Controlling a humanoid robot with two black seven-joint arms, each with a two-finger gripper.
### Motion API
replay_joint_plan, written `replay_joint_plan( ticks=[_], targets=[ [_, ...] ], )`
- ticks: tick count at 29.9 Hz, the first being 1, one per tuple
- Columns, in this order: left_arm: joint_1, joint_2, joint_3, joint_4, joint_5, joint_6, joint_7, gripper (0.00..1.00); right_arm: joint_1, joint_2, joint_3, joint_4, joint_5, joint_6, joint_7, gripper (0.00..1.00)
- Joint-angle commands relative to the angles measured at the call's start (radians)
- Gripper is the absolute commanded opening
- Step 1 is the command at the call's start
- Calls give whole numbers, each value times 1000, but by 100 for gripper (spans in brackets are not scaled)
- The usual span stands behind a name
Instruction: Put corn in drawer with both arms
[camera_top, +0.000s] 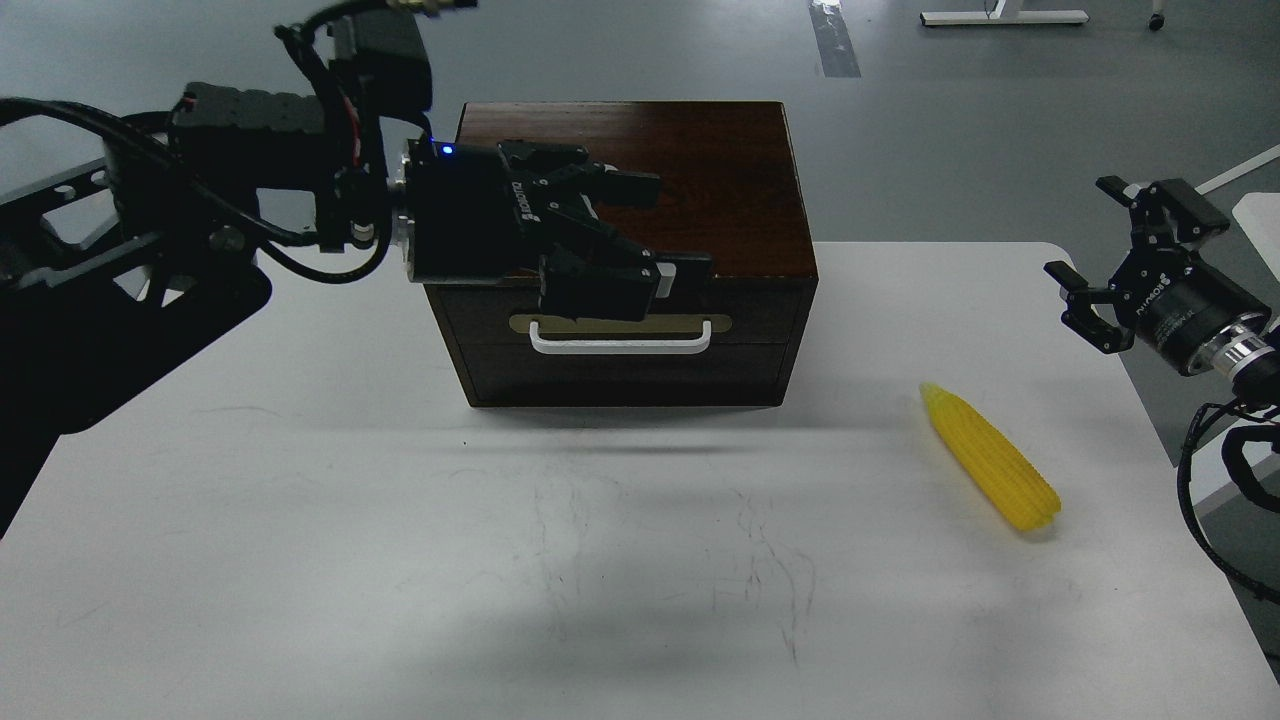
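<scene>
The dark brown cabinet (680, 170) stands at the back middle of the white table. Its drawer (620, 362) is closed, with a white bar handle (621, 344) on a beige plate. The yellow corn (990, 457) lies on the table at the right, pointed end toward the back. My left gripper (655, 230) is open and empty, reaching in from the left, just above the handle and in front of the cabinet's upper front edge. My right gripper (1105, 250) is open and empty, above the table's right edge, behind and to the right of the corn.
The white table (400, 520) bears faint scuff marks in its front middle. My left arm (200, 210) spans the left back of the table. Grey floor lies beyond, with tape marks (835, 40).
</scene>
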Motion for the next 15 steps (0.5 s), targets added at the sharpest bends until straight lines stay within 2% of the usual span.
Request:
replay_joint_plan(
  ticks=[1, 4, 6, 10, 15],
  targets=[
    [-79, -43, 182, 35, 168, 0, 1, 98, -2, 0, 0, 0, 0, 0, 0, 100],
    [-180, -72, 378, 108, 246, 0, 1, 98, -2, 0, 0, 0, 0, 0, 0, 100],
    [-211, -91, 449, 168, 263, 24, 1, 98, -3, 0, 0, -2, -1, 0, 0, 100],
    [-213, -118, 474, 251, 263, 55, 1, 98, -3, 0, 0, -6, 0, 0, 0, 100],
    [-213, -118, 495, 257, 263, 55, 1, 98, -5, 0, 0, -6, 0, 0, 0, 100]
  ],
)
